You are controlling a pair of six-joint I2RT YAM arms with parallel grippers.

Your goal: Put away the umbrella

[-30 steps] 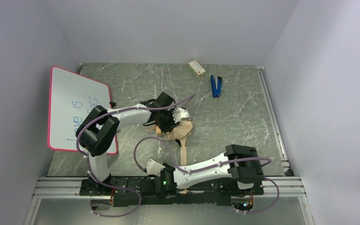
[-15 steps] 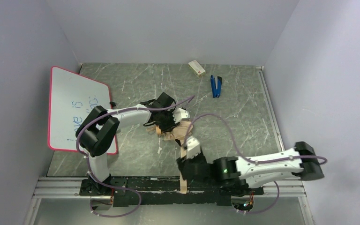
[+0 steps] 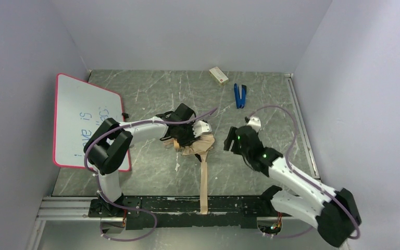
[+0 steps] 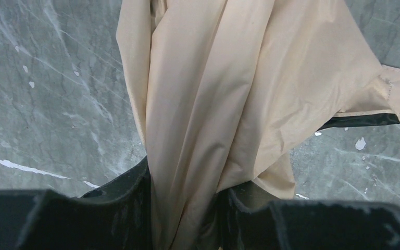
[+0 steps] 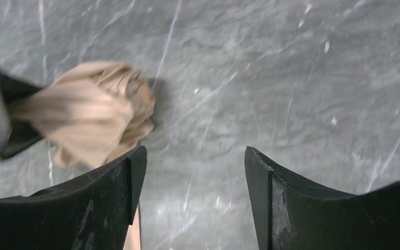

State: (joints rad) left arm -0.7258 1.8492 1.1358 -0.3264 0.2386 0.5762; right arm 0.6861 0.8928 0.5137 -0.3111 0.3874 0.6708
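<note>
The beige umbrella (image 3: 200,145) lies bunched near the middle of the table. Its long tan strap (image 3: 204,182) runs toward the near edge. My left gripper (image 3: 183,136) is shut on the umbrella's folded fabric (image 4: 208,104); the fabric is squeezed between the two black fingers (image 4: 120,208). My right gripper (image 3: 231,141) hovers to the right of the umbrella, open and empty. In the right wrist view the jaws (image 5: 195,177) stand wide apart over bare table, with the bunched fabric (image 5: 91,117) at upper left. The shaft and handle knob are hidden.
A whiteboard (image 3: 83,120) with a red rim lies at the left. A small white box (image 3: 219,75) and a blue tool (image 3: 240,96) lie near the back wall. Grey walls enclose the table on three sides.
My right arm has swung from the near edge up and to the right, beside the umbrella. My left gripper has kept its hold on the fabric and barely moved.
</note>
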